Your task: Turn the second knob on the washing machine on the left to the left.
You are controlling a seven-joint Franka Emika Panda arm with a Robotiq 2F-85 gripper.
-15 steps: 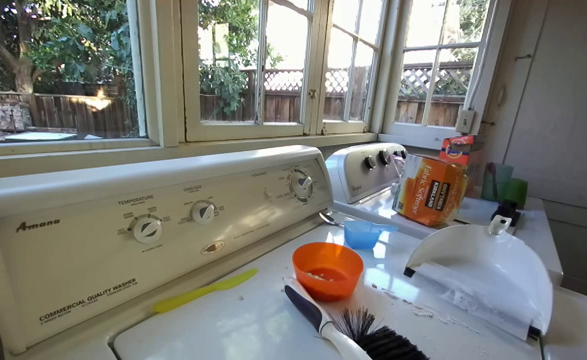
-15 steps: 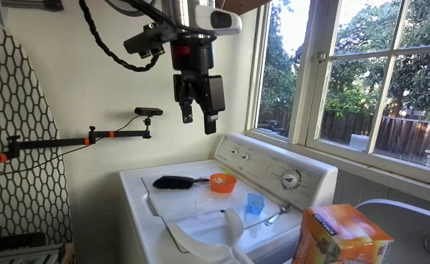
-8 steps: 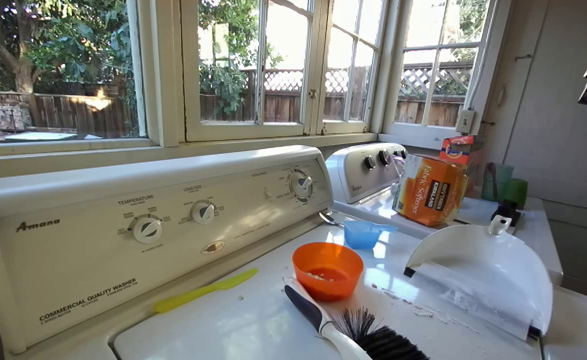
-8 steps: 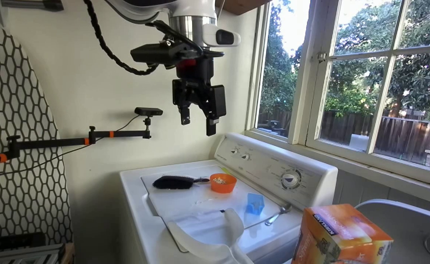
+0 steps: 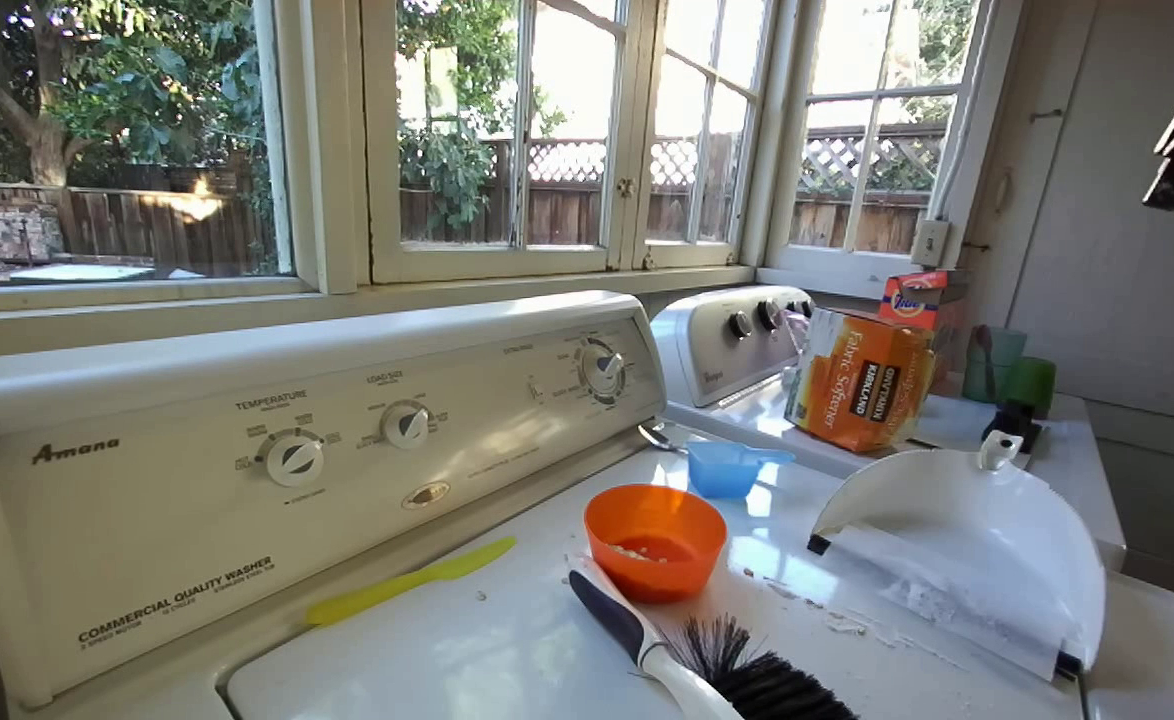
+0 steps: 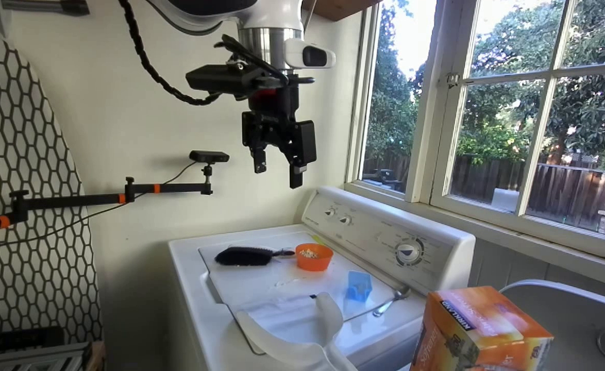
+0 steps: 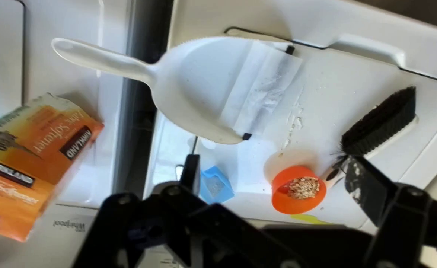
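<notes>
The left washing machine [image 5: 447, 365] is white, with a row of knobs on its back panel. Its second knob [image 5: 407, 424], under the words LOAD SIZE, is round and white; it also shows in an exterior view [image 6: 345, 220]. The TEMPERATURE knob [image 5: 296, 458] is beside it and a larger dial [image 5: 603, 369] sits at the panel's far end. My black gripper [image 6: 278, 176] points down, open and empty, high above the washer lid and apart from the knobs. Its fingers are spread wide in the wrist view [image 7: 273, 166]. The knobs are out of the wrist view.
On the lid are an orange bowl [image 5: 655, 545] with flakes, a brush [image 6: 246, 256], a blue scoop [image 6: 359, 286], a white dustpan [image 5: 987, 540], a yellow knife [image 5: 412, 580] and a spoon [image 6: 391, 301]. A fabric softener box [image 5: 859, 380] stands on the neighbouring machine. Windows rise behind the panel.
The arm has moved sideways and its wrist has turned slightly. The gripper shows more at the right edge of an exterior view. It stays open; the knobs and objects have not moved.
</notes>
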